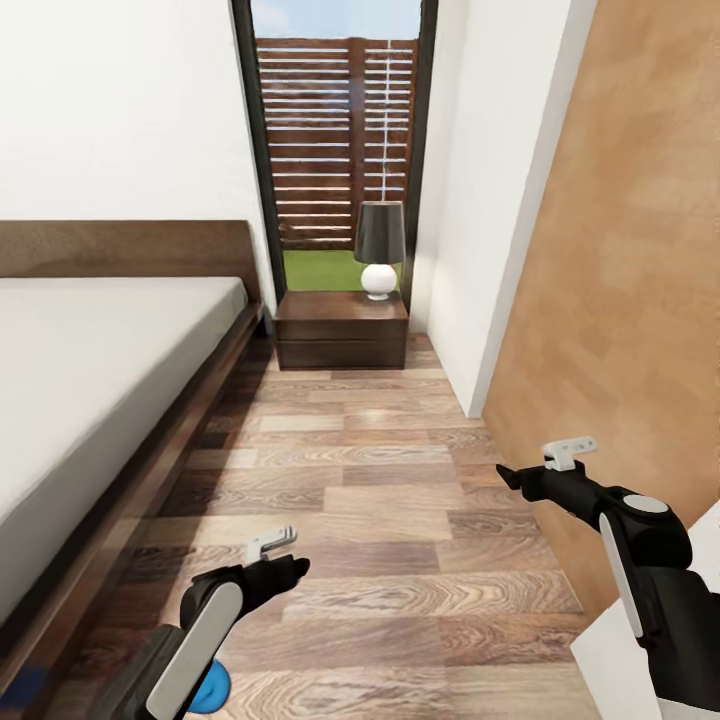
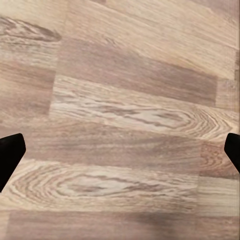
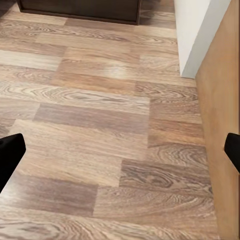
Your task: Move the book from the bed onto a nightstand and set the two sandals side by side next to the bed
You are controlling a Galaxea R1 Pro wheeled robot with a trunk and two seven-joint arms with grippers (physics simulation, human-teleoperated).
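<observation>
Item 1, the bed (image 1: 110, 370): off-white mattress on a low dark-brown frame with a brown headboard, lying to the left of the left gripper and running ahead of it toward the far wall. Item 2, a blue sandal (image 1: 212, 690): a small part shows behind and below the left gripper, beside the left forearm, on the floor near the bed frame; the rest is hidden by the arm. Item 3, left gripper (image 1: 292, 568): released, its fingers (image 2: 9, 157) spread wide apart with nothing between them, held over the bare wood-plank floor (image 1: 400, 530). Item 4, the nightstand (image 1: 341, 330): dark-brown, two drawers, well ahead of both grippers at the end of the aisle, beside the head of the bed. Item 5, a lamp (image 1: 379, 250): dark shade on a round white base, standing on the nightstand top. Item 6, right gripper (image 1: 508, 476): released, fingers wide apart, empty, over the floor. Item 7, a brown wood wall panel (image 1: 630, 300): just right of the right gripper.
</observation>
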